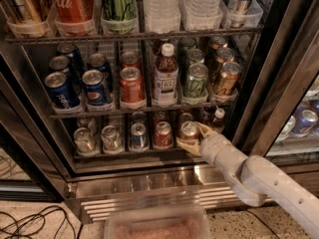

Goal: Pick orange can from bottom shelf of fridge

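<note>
A speckled floor [234, 222] with dark cables [30, 222] is seen at the foot of the fridge [149, 192], whose ribbed metal base grille runs across the lower part of the view. A clear plastic tub [157, 223] is set at the bottom edge, just in front of the grille.

On the middle rack, Pepsi cans [60, 89] are lined up at the left, followed by a red-labelled can [131, 85], a capped bottle [166, 76], green cans [196, 81] and golden-brown cans [227, 78].

The bottom shelf [124, 154] is filled with short cans in lanes: two silver cans [110, 137], a blue can [138, 136] and a red can [163, 134]. The orange can [189, 132] is found upright at the front of the next lane to the right, with a small bottle [217, 118] standing just beyond it.

The pale arm [259, 180] is stretched in from the lower right, and the gripper [192, 137] is placed at the front of the bottom shelf. Its fingers [203, 129] are set on opposite sides of the orange can and appear pressed against it (one above right, one below left), so the can is clamped while it is seated on the rack.
</note>
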You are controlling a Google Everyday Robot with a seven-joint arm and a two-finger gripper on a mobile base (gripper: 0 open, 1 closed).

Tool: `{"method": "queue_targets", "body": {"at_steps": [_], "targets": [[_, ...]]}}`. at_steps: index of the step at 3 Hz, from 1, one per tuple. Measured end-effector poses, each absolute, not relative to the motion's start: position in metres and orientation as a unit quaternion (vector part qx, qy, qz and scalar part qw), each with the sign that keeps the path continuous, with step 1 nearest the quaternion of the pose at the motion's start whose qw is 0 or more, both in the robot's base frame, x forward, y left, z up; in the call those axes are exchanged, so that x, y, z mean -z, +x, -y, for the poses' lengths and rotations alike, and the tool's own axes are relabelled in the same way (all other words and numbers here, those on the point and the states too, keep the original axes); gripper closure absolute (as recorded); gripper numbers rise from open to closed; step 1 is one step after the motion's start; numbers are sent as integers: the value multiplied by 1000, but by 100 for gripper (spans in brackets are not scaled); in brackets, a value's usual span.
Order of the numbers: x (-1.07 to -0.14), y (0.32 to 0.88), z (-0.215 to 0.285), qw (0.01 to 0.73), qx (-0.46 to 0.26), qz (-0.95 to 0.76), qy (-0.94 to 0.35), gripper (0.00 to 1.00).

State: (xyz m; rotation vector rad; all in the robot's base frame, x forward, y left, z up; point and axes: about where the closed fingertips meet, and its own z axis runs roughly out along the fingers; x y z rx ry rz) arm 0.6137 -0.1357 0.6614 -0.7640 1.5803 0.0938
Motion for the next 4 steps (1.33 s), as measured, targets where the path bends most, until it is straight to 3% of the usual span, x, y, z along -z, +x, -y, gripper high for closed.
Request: {"method": "queue_targets", "body": {"at_steps": [4], "targets": [[-696, 511, 70, 596, -252, -610, -457, 100]]}}
